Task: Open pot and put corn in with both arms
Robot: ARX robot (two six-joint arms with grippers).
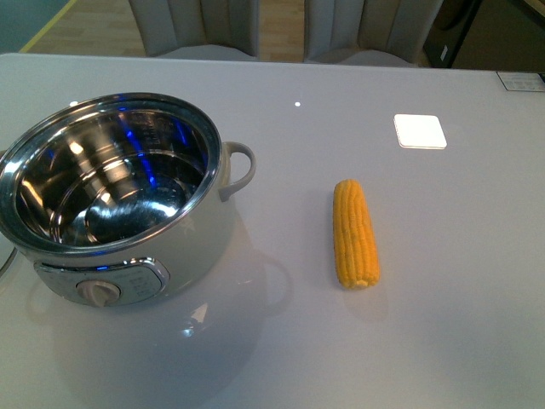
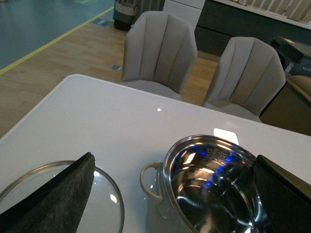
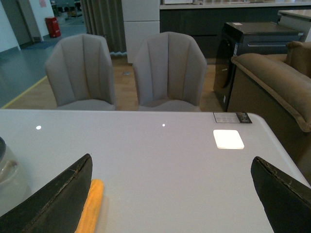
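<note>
Front view: the pot [image 1: 119, 200] stands open at the left of the table [image 1: 477, 324], steel inside bare, knob facing the robot; the corn [image 1: 355, 234] lies flat on the table to the right of the pot, well apart from it; its long axis runs nearly straight away from the robot, leaning a little, with the narrower tip at the far end and the blunter end nearest; neither arm shows here.

Left wrist view: the left gripper [image 2: 173, 158] is spread wide and holds nothing; it hangs above the pot and a glass lid [image 2: 104, 196] lying on the table just beside the pot, so the opening looks done.

Right wrist view: the right gripper [image 3: 171, 160] is also spread wide and empty; the corn sits by one finger [image 3: 63, 199] rather than between the two, with the pot's edge beyond it.

The step in hand seems to be the pick; the right arm should centre over the cob's middle, close across its short width so the fingers meet the rounded flanks, and squeeze gently, since a cob may roll; then lift clear of the steel rim before lowering it in.
</note>
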